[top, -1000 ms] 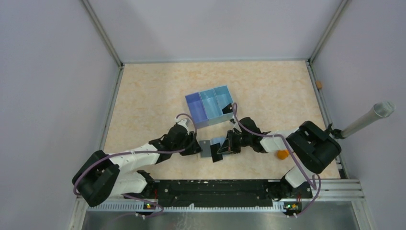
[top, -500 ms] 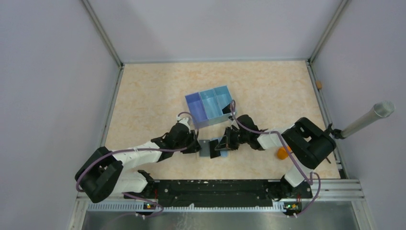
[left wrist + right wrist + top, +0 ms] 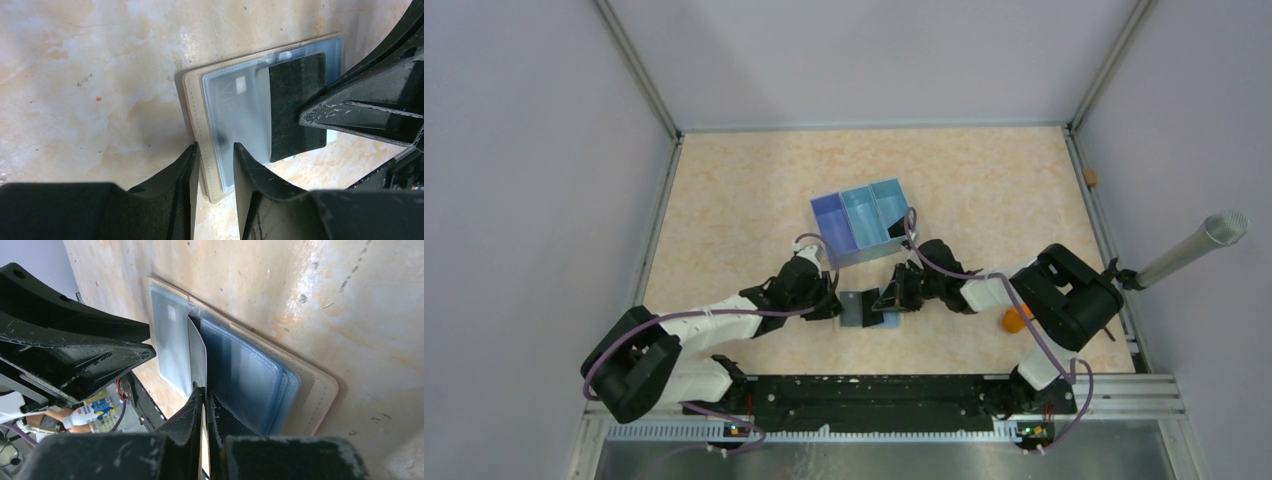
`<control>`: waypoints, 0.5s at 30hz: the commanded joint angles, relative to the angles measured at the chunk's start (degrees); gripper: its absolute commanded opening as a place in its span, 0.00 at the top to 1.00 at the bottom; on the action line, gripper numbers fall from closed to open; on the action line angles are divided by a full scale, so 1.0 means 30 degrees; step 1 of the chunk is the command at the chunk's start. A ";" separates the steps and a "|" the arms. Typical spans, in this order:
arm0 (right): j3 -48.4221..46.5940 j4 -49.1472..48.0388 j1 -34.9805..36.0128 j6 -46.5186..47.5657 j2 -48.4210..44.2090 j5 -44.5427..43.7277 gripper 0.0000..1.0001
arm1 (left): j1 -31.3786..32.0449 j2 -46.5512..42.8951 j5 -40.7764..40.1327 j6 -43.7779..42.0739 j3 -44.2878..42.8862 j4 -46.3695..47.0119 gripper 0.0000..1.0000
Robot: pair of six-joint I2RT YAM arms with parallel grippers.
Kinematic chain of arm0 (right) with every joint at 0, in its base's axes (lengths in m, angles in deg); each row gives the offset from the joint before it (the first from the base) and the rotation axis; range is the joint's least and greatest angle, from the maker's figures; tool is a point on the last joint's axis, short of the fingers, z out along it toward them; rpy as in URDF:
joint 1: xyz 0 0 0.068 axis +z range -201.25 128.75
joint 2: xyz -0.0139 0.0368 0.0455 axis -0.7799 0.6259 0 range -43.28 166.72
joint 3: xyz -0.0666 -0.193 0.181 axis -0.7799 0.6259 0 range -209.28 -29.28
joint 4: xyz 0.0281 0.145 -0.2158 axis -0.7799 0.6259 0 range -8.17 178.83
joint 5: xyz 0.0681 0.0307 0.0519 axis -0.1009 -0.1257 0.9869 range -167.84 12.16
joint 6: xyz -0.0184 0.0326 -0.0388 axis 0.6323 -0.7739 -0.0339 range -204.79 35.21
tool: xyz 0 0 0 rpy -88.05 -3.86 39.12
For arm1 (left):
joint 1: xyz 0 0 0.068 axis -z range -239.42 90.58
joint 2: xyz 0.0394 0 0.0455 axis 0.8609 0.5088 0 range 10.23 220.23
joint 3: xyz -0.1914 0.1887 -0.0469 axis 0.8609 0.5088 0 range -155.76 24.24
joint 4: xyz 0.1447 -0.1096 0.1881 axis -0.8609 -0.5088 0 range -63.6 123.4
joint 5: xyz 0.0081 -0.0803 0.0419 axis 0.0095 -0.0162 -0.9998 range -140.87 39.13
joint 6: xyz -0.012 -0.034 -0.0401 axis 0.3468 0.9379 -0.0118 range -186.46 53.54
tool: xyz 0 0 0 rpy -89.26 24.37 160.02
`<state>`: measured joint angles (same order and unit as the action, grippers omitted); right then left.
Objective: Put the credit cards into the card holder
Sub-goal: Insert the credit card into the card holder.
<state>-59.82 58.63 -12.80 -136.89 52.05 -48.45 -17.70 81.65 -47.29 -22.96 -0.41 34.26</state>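
From above, we see the card holder (image 3: 857,309) lying flat on the table (image 3: 984,190), near the front edge and between the two arms. Both arms reach low and inward. The left gripper (image 3: 836,303) is at the holder's left edge and the right gripper (image 3: 890,300) at its right.

In the left wrist view, the holder lies open, with a beige cover and clear plastic sleeves inside. Our left fingers (image 3: 192,167) stand a little apart with the holder's near edge showing between them. We cannot tell whether they press on it. We judge the holder light and floppy, likely to slide on the smooth table, so its beige border is the place to pin it. The card (image 3: 297,107) looks dark here, and it is pinched at its far end by the right claw.

In the right wrist view, the right claw is closed tight on the card, seen edge-on, with its free end among the sleeves. We judge the card thin, stiff and slick. It is best held by the trailing end, which leaves the leading edge free to slide in.
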 commanded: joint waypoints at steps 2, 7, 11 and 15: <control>-0.0327 0.0809 -0.0016 0.1196 0.0420 -0.2806 1.00 | 0.0014 0.0325 -0.0400 -0.0244 0.0414 -0.0551 0.65; -0.0365 0.0900 -0.0002 0.1455 0.0400 -0.3084 1.00 | 0.0011 0.0251 -0.0444 -0.0208 0.0451 -0.0654 0.65; -0.0450 0.0829 0.0013 0.1541 0.0579 -0.3145 1.00 | 0.0011 0.0149 -0.0481 -0.0217 0.0509 -0.0756 0.65; -0.0779 0.1455 0.0424 0.1653 0.0709 -0.3387 1.00 | 0.0012 0.0166 -0.0350 -0.0138 0.0567 -0.0651 0.65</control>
<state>-60.48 59.27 -12.62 -135.31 52.07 -49.77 -17.70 81.63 -47.34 -22.93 -0.30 34.26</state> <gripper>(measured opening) 0.004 0.350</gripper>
